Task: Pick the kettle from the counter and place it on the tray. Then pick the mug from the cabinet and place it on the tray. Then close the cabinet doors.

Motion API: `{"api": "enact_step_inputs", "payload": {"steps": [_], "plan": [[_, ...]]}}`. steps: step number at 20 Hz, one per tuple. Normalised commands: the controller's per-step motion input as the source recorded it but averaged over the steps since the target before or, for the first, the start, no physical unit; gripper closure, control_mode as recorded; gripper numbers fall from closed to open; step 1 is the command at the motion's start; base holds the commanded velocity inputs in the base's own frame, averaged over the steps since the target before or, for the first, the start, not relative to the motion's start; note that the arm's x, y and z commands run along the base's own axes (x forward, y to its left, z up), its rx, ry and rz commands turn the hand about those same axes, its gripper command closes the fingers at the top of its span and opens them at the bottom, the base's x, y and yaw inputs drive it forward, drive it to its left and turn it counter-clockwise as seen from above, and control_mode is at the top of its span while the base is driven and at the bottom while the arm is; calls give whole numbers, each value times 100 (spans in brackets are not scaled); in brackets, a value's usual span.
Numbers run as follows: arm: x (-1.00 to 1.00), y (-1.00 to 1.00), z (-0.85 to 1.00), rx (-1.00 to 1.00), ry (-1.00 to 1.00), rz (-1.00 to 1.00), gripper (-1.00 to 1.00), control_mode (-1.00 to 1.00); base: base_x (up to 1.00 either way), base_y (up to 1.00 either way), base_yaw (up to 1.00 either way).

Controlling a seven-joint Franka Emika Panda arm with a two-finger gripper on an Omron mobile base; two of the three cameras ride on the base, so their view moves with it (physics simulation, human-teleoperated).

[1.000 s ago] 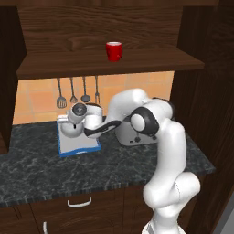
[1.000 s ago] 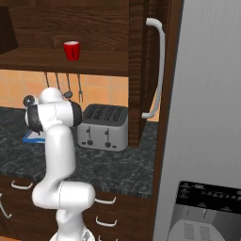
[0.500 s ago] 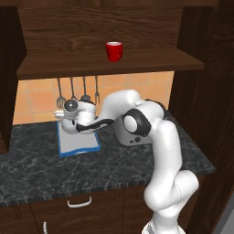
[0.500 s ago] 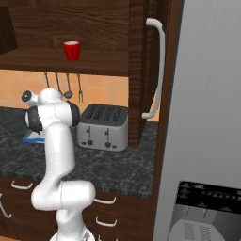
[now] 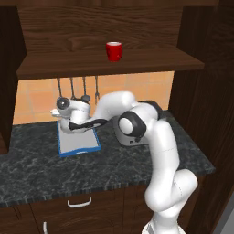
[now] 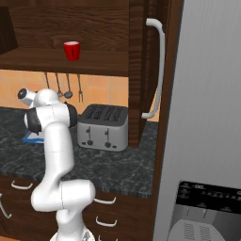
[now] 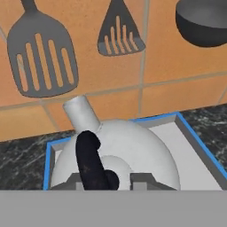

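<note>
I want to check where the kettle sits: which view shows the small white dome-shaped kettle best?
The hand view: the white dome-shaped kettle appears close up, spout and black handle clear, inside the blue-rimmed grey tray. In the left base view the arm partly hides it. In the right base view I cannot make it out.

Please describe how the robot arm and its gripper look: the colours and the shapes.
The arm is glossy white, built of thick rounded segments with dark grey round caps at the joints. No cables or markings show. The gripper has two small dark grey finger tips with blocky ends.
</note>
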Motion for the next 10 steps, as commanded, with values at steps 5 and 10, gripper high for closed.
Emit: {"api": "enact_step_inputs", "payload": {"steps": [5,10], "plan": [[0,-15,-42,0,0,-8,-100,-100,0,0,0],[4,-6,-17,0,-7,-5,-100,-100,0,0,0]]}}
